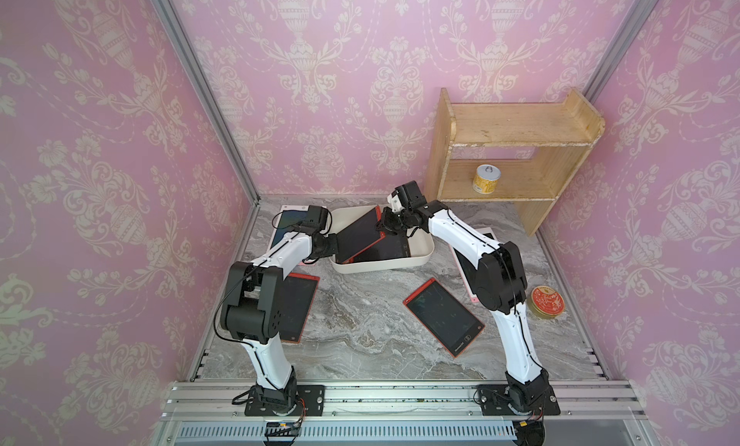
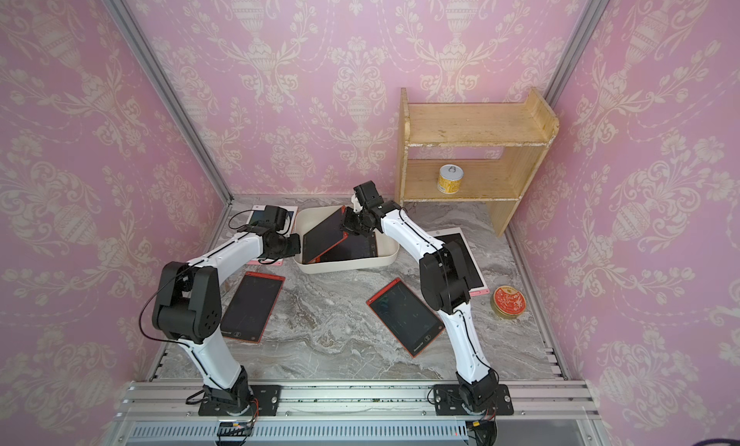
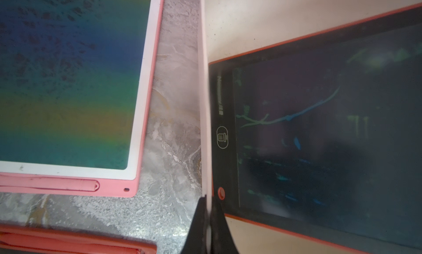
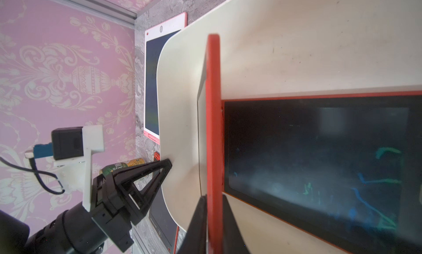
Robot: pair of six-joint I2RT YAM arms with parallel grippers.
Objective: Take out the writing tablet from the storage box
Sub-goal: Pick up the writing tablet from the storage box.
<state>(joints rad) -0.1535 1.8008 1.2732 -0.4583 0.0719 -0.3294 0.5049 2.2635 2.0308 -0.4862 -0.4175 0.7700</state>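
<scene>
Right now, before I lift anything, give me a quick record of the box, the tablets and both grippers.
storage box: off-white, two tablets inside
raised tablet: red-framed, tilted up in the box
flat tablet: lying in box underneath
left gripper: shut on box wall
right gripper: shut on raised tablet's edge
outside box: two red tablets, two pink tablets

The storage box [image 1: 384,265] looks matt plastic, the writing tablet [image 1: 360,229] glossy-screened, the shelf [image 1: 520,123] rough wood
</scene>
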